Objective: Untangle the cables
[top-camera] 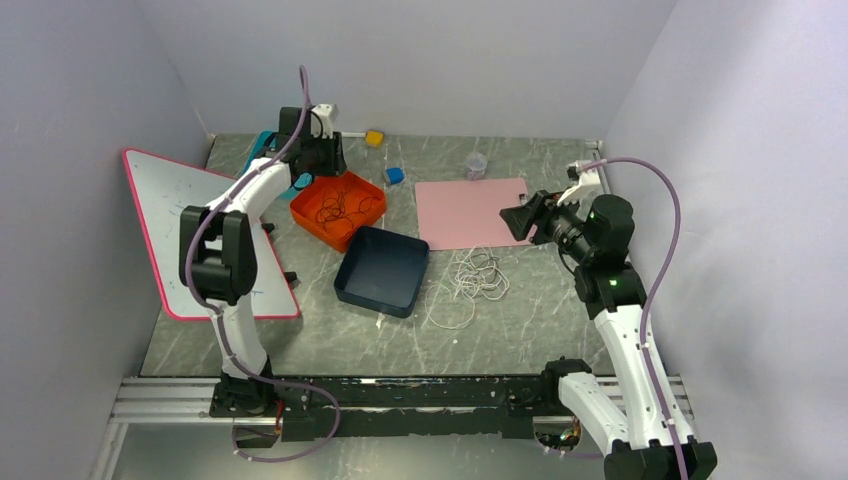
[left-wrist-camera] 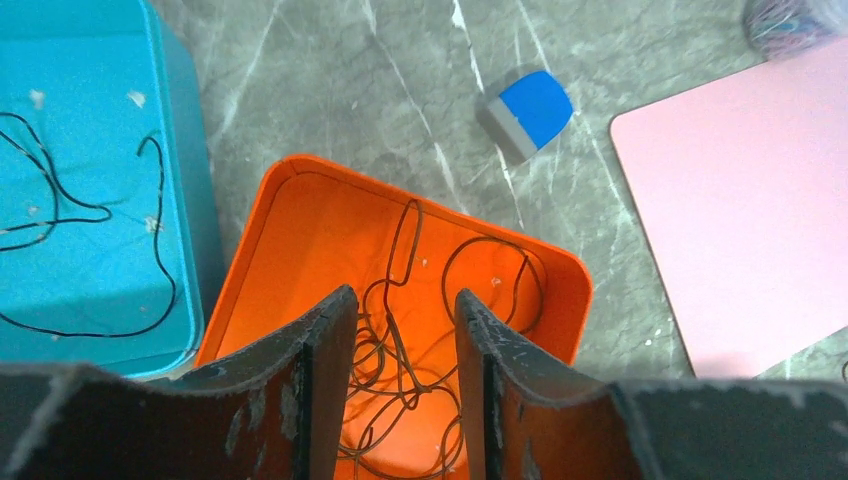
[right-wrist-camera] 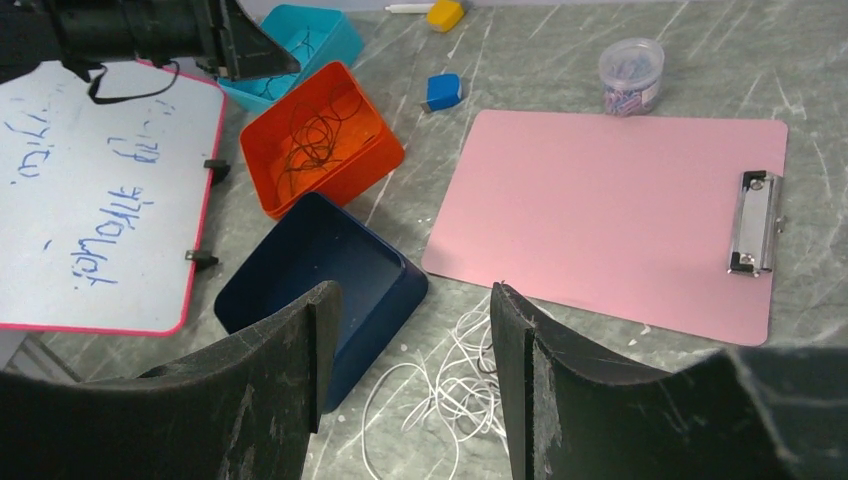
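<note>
Left tool (left-wrist-camera: 405,300): released, its two fingers parted with nothing gripped between them. It hangs over the far part of the orange tray (left-wrist-camera: 330,225). Through the gap, the left wrist view shows the dark cables (left-wrist-camera: 395,375) lying in loose overlapping loops on the tray floor.

This view shows the inside of the teal tray (left-wrist-camera: 100,100), which sits just beside the orange tray on its left. One thin black cable (left-wrist-camera: 160,215) lies curled in it, separate from the rest. In the top view this tray is largely hidden behind the left arm. A blue block (left-wrist-camera: 530,110) lies on the bench (left-wrist-camera: 330,80) beyond the orange tray.

Right tool (right-wrist-camera: 412,300): released, fingers well apart, holding nothing. It is raised above the bench. Directly below and ahead of it lie the white cables (right-wrist-camera: 460,400) in a small tangle. The top view shows the full heap on the bare bench, just beside the navy tray (right-wrist-camera: 300,270) and near the front edge of the pink clipboard (right-wrist-camera: 600,220).

The right wrist view shows the metal clip (right-wrist-camera: 755,220) at the clipboard's right end, blue handwriting on the whiteboard (right-wrist-camera: 100,220) and a clear tub (right-wrist-camera: 632,75) of small items beyond the clipboard. The navy tray holds no cable
</note>
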